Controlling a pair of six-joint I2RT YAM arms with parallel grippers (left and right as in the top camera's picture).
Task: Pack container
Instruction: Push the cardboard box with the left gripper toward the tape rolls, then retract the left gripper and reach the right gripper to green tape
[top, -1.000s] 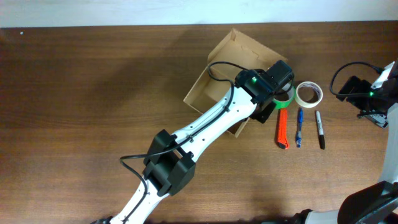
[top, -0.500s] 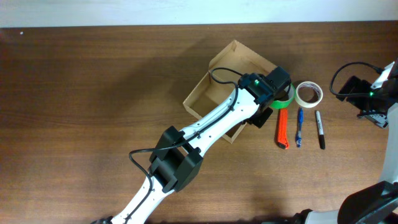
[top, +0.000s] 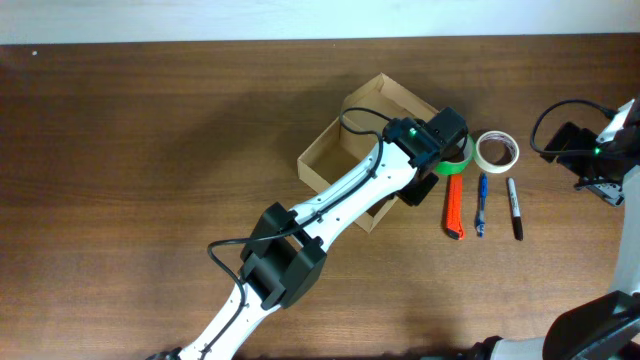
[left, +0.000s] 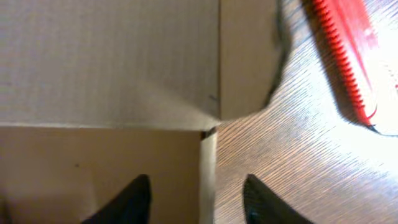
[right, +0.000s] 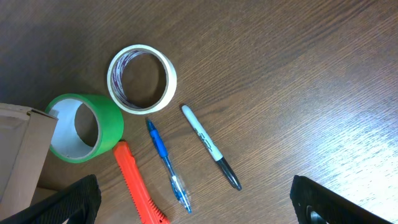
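The container (top: 333, 152) is an open tan cardboard box in the middle of the table, its flap (left: 112, 56) folded back. My left gripper (top: 440, 137) reaches over the box's right end. In the left wrist view the left gripper (left: 196, 200) is open and straddles the box's side wall (left: 208, 165), one fingertip inside and one over the table, touching nothing. A green tape roll (right: 81, 127), a white tape roll (right: 142, 78), an orange cutter (right: 138, 186), a blue pen (right: 165, 162) and a black marker (right: 210, 147) lie right of the box. My right gripper (right: 199, 205) hangs open to the right of them, empty.
The left arm (top: 330, 205) lies diagonally across the box from the near left. The right arm's forearm and cables (top: 590, 150) show at the table's right edge. Bare wood (top: 130, 150) stretches left of the box.
The left gripper was shut on the box wall and has now opened, letting it go. The box shifted a little toward the near side. The right arm has not moved.
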